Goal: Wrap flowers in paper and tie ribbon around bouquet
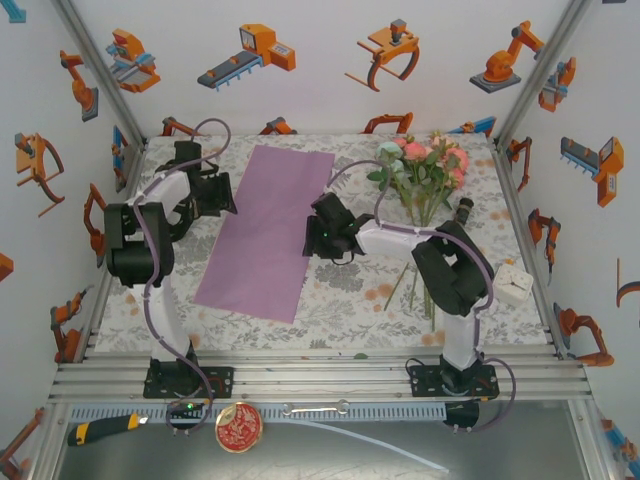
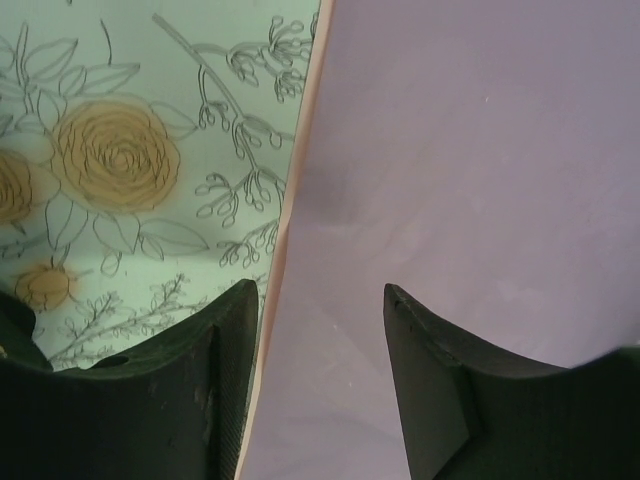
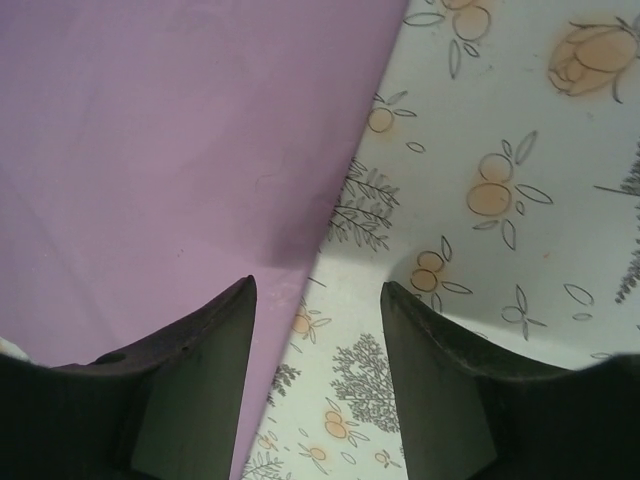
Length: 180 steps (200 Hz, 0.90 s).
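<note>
Straddling opposite long edges of the paper point(image 1: 265, 225), which lies flat mid-tabletop point(image 1: 340, 310), the left jaws and right jaws stand parted, grasping nothing. The thin sheet hugs the tabletop, so a pinch may slip over the edge, crease it, or drag it askew if one side catches first. The flowers point(image 1: 425, 170) lie well apart, far right.

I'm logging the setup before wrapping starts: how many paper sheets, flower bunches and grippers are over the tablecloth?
paper, sheets: 1
flowers, bunches: 1
grippers, the left gripper and the right gripper: 2
Total: 4
</note>
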Each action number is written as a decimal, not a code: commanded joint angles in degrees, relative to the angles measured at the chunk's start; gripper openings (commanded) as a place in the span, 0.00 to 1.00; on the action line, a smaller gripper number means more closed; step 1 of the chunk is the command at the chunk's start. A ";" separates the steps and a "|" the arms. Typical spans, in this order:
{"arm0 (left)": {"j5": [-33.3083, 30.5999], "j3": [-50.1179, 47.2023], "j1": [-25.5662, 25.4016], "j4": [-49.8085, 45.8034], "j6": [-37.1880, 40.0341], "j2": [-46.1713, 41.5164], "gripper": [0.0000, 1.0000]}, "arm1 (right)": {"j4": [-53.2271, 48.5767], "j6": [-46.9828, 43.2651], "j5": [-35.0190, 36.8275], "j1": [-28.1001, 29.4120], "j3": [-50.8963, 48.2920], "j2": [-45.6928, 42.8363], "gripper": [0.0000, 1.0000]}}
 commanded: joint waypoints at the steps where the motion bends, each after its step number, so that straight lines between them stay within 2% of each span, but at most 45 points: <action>1: 3.81 3.38 0.61 -3.46 1.67 2.87 0.52 | 1.55 0.17 -0.77 0.28 2.51 1.36 0.46; 19: 4.14 4.25 0.61 -4.06 1.76 3.58 0.47 | 1.23 0.26 -0.77 0.28 3.37 2.32 0.43; 56: 4.24 4.91 0.66 -5.60 2.00 4.59 0.46 | -0.31 -0.26 -0.22 0.28 5.35 3.98 0.41; 92: 4.60 5.48 0.70 -6.15 2.19 4.64 0.35 | -0.82 -0.26 0.66 0.27 5.99 4.62 0.35; 141: 7.20 5.40 0.63 -6.29 0.98 2.17 0.27 | -1.91 -1.31 1.68 0.28 7.35 5.59 0.33; 180: 9.07 1.45 0.61 -4.28 -2.05 -2.36 0.25 | -2.96 -2.12 1.95 0.28 8.97 6.35 0.32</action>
